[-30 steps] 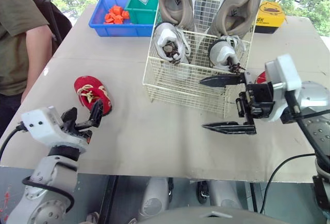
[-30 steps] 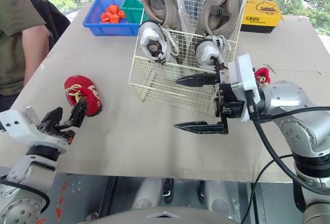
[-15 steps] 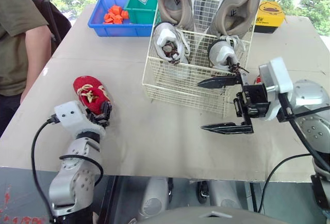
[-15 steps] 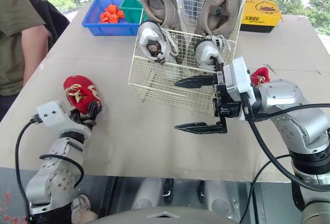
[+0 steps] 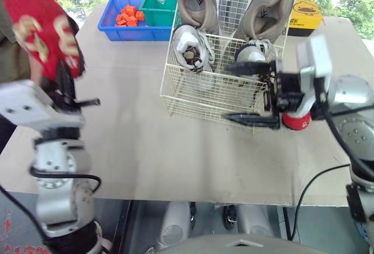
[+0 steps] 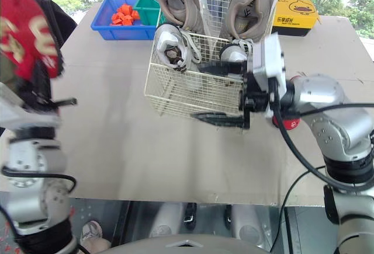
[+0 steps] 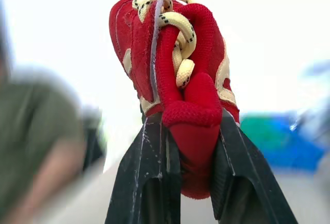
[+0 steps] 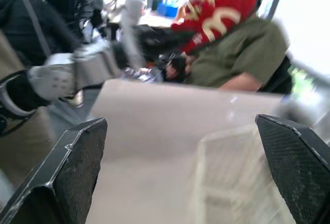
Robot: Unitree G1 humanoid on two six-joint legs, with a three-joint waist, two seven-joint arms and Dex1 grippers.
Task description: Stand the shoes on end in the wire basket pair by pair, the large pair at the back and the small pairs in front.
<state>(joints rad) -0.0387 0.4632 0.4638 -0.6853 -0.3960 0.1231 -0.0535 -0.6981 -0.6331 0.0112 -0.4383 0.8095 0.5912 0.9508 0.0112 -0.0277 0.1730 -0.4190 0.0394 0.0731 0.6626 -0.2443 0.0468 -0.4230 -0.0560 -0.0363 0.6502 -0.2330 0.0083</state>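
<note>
**Holding one red shoe aloft, front row of the basket waiting**

The left gripper [image 7: 190, 126] is clamping a small red shoe [image 5: 41, 32] by its heel end, toe and yellow laces pointing up, and is holding it high above the table [image 5: 152, 149] on the robot's left, well apart from the wire basket [image 5: 198, 99]. The right gripper [image 5: 228, 92] is hovering with its jaws spread wide and nothing between them, just at the basket's front right corner. The second red shoe [image 5: 295, 121] is lying on the table just behind that gripper.

Inside the basket, the large tan shoes [image 5: 198, 0] are standing on end at the back and the small white shoes [image 5: 190, 47] are sitting in front of them; the front strip is looking empty. So the red pair seems to be the step in hand.

Next, the held shoe probably needs carrying across to the basket's front strip and lowering in on end, clear of the wire rim and the white pair, before the jaws let go. The other red shoe would follow beside it.
</note>
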